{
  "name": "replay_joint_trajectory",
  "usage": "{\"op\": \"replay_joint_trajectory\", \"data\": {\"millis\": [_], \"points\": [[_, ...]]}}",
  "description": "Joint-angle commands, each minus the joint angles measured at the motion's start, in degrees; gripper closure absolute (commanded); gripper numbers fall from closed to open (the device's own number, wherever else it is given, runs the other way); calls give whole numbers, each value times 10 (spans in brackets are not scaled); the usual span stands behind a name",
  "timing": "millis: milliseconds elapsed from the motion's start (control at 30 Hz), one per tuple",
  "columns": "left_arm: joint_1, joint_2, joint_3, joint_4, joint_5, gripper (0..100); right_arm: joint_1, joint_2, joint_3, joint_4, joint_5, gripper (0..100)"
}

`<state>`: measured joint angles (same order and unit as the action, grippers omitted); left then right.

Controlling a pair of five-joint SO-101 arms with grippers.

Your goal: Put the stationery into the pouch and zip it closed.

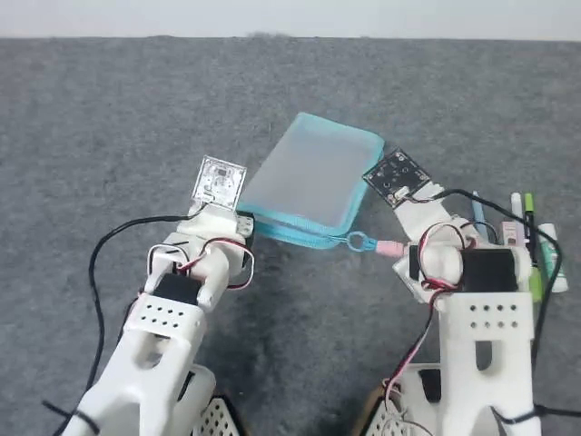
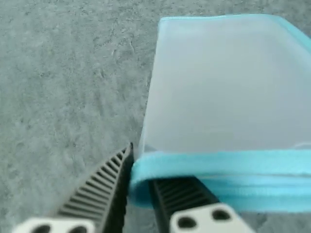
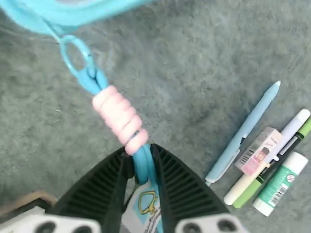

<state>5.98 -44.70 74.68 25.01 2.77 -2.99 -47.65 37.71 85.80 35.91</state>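
The left gripper point(image 2: 138, 164) pinches a corner of the frosted, turquoise-edged pouch point(image 1: 313, 177) lying between the arms, and the right gripper point(image 3: 141, 162) clamps its pink-beaded turquoise pull cord point(image 3: 119, 119), so a hard tug may slip the thin cord or drag the pouch while the pastel pens point(image 3: 245, 128) and green glue stick point(image 3: 278, 183) lie outside it.

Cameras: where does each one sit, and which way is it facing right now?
High view: fixed above the table, looking down; both arms, pouch, stationery.
Left wrist view: on left wrist, looking along left gripper onto pouch's corner.
Right wrist view: on right wrist, looking along right gripper at zip pull and stationery.
Shared: high and left wrist views both show the pouch.
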Motion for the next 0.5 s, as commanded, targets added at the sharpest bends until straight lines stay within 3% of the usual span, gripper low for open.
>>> {"op": "replay_joint_trajectory", "data": {"millis": [0,367,467], "points": [[-20,2,-24,17,34,989,40,-11,16,-41,5,993],[-20,2,-25,14,47,989,41,-12,83,-35,11,989],[-20,2,-27,14,47,989,29,-19,75,10,8,898]]}}
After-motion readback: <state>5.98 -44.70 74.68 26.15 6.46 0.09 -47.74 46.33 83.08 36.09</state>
